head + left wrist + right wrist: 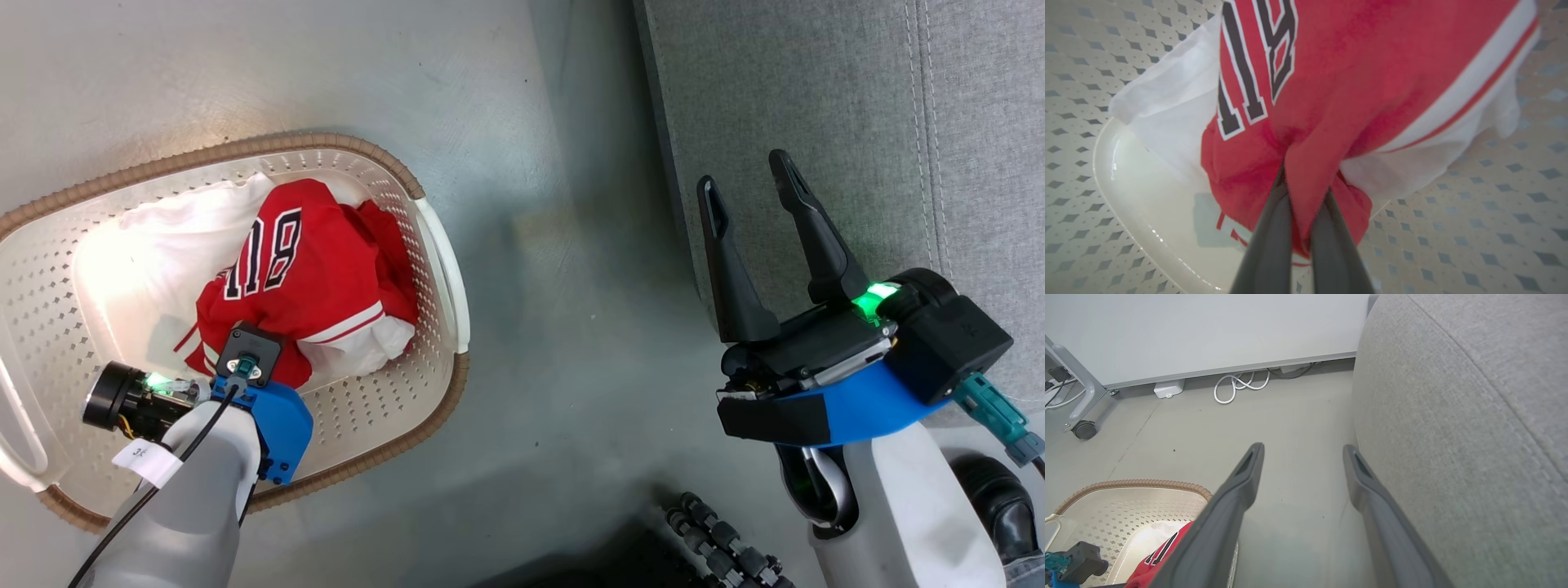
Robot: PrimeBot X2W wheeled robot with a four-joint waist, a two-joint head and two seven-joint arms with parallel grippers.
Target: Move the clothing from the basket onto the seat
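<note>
- Clothing (318,269): red jersey with white stripes and black-and-white numerals, lying crumpled inside the basket toward its right end, partly over a white cloth (196,229).
- Basket (245,147): cream perforated plastic with a brown braided rim, standing on the floor (555,327) to the left of the seat and apart from it.
- Seat (816,98): grey upholstered cushion with stitched seams, nothing lying on the part in view.
- Left gripper (1306,183): down inside the basket, fingers narrow, pinching a fold of the red jersey between them.
- Right gripper (743,173): fingers spread wide, holding nothing, raised beside the seat's front edge.
- White cable (1241,386): coiled on the floor along the wall base.
- Caster (1084,429): on a grey frame leg, far left in the right wrist view.
</note>
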